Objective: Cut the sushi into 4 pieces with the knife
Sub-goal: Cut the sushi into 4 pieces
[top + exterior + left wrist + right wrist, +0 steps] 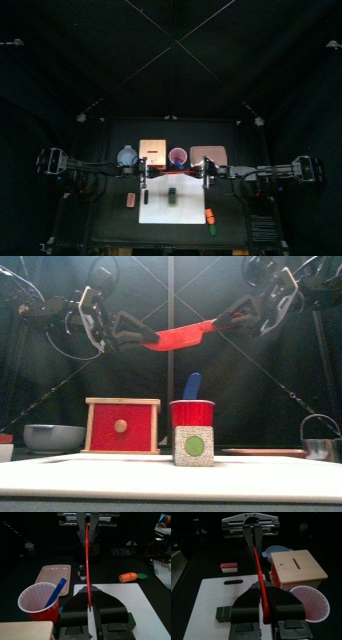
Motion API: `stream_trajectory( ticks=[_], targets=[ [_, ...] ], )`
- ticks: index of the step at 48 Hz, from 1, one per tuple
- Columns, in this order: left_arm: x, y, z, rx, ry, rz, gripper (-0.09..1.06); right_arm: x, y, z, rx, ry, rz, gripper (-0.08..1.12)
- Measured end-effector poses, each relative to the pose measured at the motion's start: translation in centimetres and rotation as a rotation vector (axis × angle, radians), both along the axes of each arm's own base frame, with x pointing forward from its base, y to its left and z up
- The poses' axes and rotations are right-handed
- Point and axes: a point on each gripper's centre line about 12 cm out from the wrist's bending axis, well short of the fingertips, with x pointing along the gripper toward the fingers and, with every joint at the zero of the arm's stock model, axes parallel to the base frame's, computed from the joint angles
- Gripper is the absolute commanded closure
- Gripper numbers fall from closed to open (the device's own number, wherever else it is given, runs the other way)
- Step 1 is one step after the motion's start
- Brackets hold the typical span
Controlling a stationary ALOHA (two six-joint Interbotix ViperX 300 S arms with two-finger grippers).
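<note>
The sushi roll (195,446) stands on the white board (80,474), low under both grippers & not touching them. Just behind it is the red cup (191,414) w/ the blue knife (193,384) sticking up out of it, also under the grippers.

The red knife (181,334) is up in the air, high over the sushi. The left gripper (138,341) is clamped tight on 1 end & the right gripper (230,322) is clamped tight on the other end. The knife hangs between them, tilted, w/ the right gripper's end a bit higher.

Down below the left gripper is the wooden box (123,424) w/ its red front. The blue-grey bowl (54,436) is next to the box, further out on that side. A small red & white toy (230,566) lies on the table beside the board there.

Below the right gripper's side are the pink tray (53,574) & the metal cutter (321,436). An orange & green carrot toy (130,576) lies on the table off that side of the board
</note>
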Motion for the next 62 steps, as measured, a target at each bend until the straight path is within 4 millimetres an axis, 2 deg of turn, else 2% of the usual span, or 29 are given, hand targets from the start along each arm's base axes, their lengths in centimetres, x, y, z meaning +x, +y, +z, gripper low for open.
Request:
stream_trajectory(
  ticks=[19, 26, 49, 62],
  targets=[
    [0.0, -1.0, -3.2, -0.050, 0.096, -0.001, 0.71, 1.1, 1.0, -4.6, 0.073, 0.204, 0.009, 0.91],
    [0.2, -2.3, -4.8, -0.053, 0.144, -0.034, 0.71, 1.3, 1.4, -5.7, 0.083, 0.253, 0.017, 0.91],
    [0.6, -4.7, -7.7, -0.090, 0.226, -0.065, 0.71, 2.2, 2.9, -8.9, 0.129, 0.409, 0.036, 0.91],
    [0.9, -5.0, -9.1, -0.105, 0.265, -0.053, 0.71, 2.6, 3.4, -10.6, 0.134, 0.463, 0.042, 0.91]
  ],
)
